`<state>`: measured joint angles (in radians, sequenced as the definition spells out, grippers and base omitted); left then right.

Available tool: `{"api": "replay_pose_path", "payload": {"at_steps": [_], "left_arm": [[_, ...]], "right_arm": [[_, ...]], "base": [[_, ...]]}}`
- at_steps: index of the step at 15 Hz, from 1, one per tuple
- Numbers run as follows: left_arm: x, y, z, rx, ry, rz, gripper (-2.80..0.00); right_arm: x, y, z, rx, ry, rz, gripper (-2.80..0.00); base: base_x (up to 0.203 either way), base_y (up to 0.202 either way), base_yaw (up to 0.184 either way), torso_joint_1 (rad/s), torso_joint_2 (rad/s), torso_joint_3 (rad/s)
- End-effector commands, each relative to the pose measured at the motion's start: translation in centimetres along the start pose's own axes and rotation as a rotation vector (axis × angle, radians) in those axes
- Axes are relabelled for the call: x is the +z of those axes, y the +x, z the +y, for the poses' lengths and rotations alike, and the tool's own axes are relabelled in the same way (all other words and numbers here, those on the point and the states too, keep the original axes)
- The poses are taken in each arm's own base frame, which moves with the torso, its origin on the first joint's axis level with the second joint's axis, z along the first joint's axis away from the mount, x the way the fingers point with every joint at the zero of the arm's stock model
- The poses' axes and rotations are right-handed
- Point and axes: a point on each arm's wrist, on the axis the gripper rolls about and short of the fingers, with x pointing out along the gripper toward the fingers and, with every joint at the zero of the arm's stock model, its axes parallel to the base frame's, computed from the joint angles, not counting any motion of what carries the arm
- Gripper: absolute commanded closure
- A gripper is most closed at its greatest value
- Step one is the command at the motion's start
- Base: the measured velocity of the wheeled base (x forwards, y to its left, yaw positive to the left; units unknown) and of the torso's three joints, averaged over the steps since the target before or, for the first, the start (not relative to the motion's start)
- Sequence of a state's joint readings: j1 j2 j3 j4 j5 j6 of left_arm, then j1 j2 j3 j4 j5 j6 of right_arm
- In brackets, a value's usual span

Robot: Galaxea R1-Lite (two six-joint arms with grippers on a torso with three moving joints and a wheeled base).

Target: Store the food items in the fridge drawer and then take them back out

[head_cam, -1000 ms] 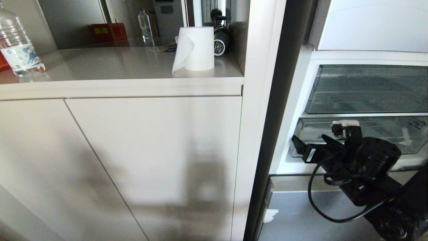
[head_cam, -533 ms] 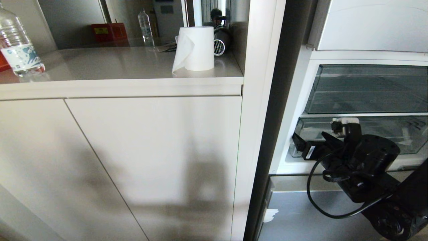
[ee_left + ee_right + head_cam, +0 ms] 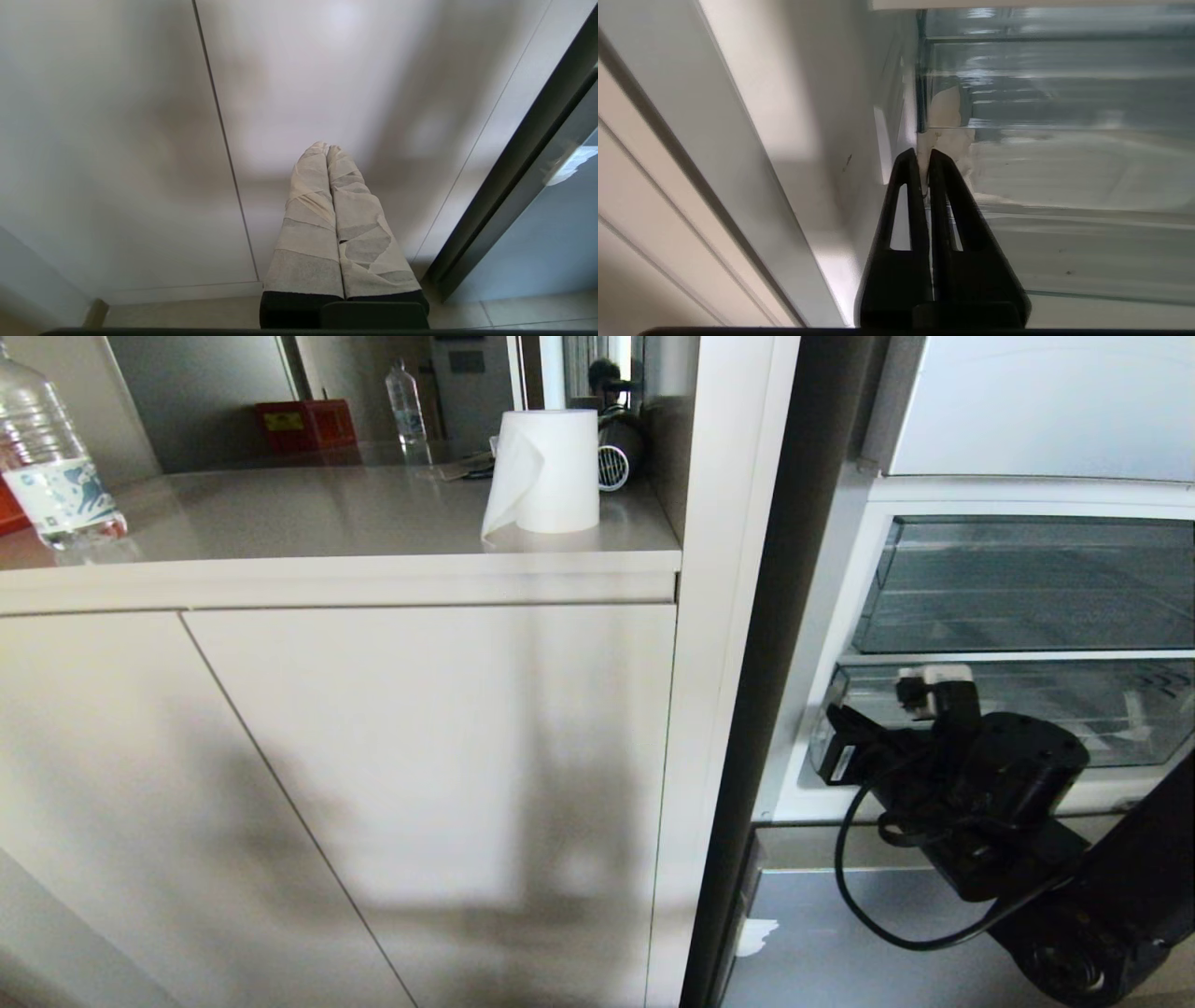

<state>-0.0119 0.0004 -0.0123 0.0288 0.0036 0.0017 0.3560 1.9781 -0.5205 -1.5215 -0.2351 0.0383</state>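
Note:
The fridge drawer point(image 3: 1046, 709) is the lower clear pull-out in the open fridge, pushed in, with white tape scraps point(image 3: 947, 109) on its front corner. My right gripper point(image 3: 837, 733) is at that left front corner. In the right wrist view the right gripper point(image 3: 923, 153) has its black fingers closed together, pinching the drawer's thin taped edge. My left gripper point(image 3: 325, 147), with tape-wrapped fingers, is shut on nothing and hangs in front of a cabinet door. The food items are out of view.
A second clear drawer point(image 3: 1027, 579) sits above. The fridge's white side wall point(image 3: 803, 691) is just left of the gripper. The counter point(image 3: 327, 523) on the left holds a paper roll point(image 3: 546, 471) and a water bottle point(image 3: 47, 457).
My right gripper has shifted a little left toward the drawer's corner, and its fingers have closed from wide open.

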Motion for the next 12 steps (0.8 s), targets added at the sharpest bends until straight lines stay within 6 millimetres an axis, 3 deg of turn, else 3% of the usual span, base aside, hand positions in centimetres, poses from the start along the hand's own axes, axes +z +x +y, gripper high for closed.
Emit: {"api": "replay_pose_path", "payload": {"at_steps": [1, 6, 12], "left_arm": [[0.0, 0.0, 0.0, 0.000, 0.000, 0.000, 0.00], [0.0, 0.0, 0.0, -0.001, 0.000, 0.000, 0.00], [0.0, 0.0, 0.0, -0.001, 0.000, 0.000, 0.00]], "right_arm": [[-0.2, 0.1, 0.7, 0.019, 0.001, -0.003, 0.00], [0.0, -0.6, 1.1, 0.033, 0.001, 0.000, 0.00], [0.5, -4.3, 0.7, 0.054, 0.001, 0.046, 0.00]], "base": [[0.000, 0.000, 0.000, 0.000, 0.00, 0.000], [0.000, 0.000, 0.000, 0.000, 0.00, 0.000], [0.000, 0.000, 0.000, 0.000, 0.00, 0.000]]}}
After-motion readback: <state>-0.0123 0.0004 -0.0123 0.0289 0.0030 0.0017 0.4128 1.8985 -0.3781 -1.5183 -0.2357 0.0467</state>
